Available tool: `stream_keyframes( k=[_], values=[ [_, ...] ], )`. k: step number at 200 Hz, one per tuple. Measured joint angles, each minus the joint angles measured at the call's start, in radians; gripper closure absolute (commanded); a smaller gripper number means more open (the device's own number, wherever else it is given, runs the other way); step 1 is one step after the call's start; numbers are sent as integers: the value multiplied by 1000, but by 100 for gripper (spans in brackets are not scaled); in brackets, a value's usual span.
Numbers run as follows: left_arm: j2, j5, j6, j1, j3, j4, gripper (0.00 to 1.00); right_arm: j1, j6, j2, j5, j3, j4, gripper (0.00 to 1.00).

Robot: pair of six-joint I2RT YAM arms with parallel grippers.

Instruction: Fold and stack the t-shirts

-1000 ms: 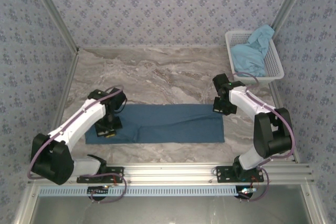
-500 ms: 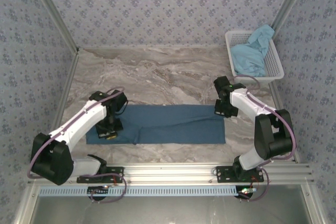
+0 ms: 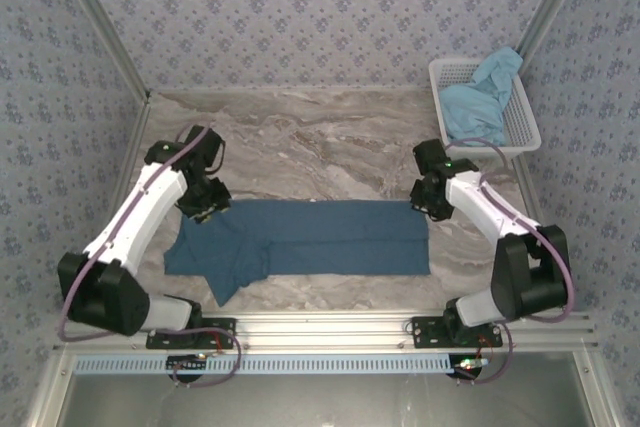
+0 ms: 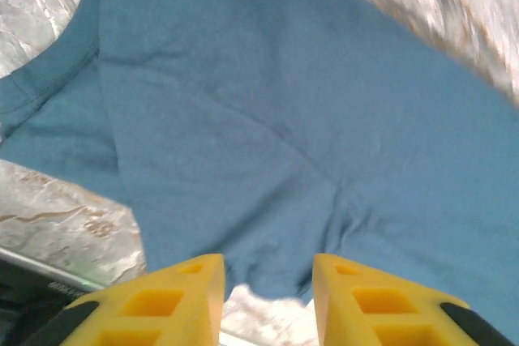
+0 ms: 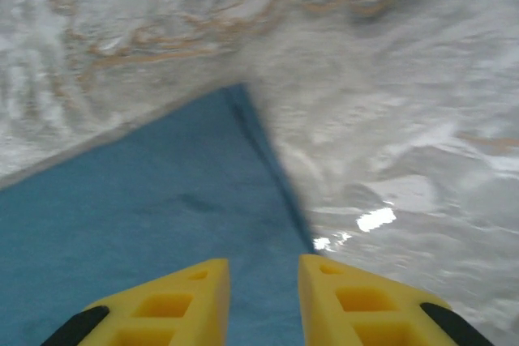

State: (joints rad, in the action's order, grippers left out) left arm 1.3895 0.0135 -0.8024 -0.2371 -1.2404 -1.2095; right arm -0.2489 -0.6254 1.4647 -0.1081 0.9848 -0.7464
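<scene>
The darker teal-blue t-shirt (image 3: 320,237) lies folded into a long strip across the near part of the marble table (image 3: 320,142). One sleeve sticks out at its near left (image 3: 228,282). My left gripper (image 3: 205,207) hovers over the strip's far left corner, open, with the cloth (image 4: 268,119) beneath its yellow fingers (image 4: 182,297) and nothing between them (image 4: 268,273). My right gripper (image 3: 428,207) is over the far right corner, open (image 5: 263,273) above the shirt's right edge (image 5: 268,160). The lighter sky-blue t-shirt (image 3: 478,97) is bundled in the basket.
A white mesh basket (image 3: 527,132) stands at the back right corner against the patterned wall. An aluminium rail (image 3: 320,327) with both arm bases runs along the near edge. Bare marble lies behind the strip.
Both grippers have opened and let go of the teal shirt. The left arm drew back toward the far left, and a sleeve now flops out at the near left. The right gripper rose slightly.
</scene>
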Motion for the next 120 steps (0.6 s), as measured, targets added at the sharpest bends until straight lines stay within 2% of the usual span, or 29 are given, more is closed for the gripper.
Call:
stream_keyframes(
  k=[20, 52, 87, 120],
  values=[
    [108, -42, 2, 80, 7, 84, 78, -13, 0, 81, 79, 13, 52, 74],
    [298, -72, 8, 135, 13, 197, 79, -28, 0, 221, 160, 56, 81, 74],
    [439, -69, 28, 212, 12, 272, 80, -16, -15, 332, 181, 130, 42, 74],
    [502, -60, 63, 304, -11, 288, 80, 9, -19, 451, 176, 288, -26, 74]
  ],
)
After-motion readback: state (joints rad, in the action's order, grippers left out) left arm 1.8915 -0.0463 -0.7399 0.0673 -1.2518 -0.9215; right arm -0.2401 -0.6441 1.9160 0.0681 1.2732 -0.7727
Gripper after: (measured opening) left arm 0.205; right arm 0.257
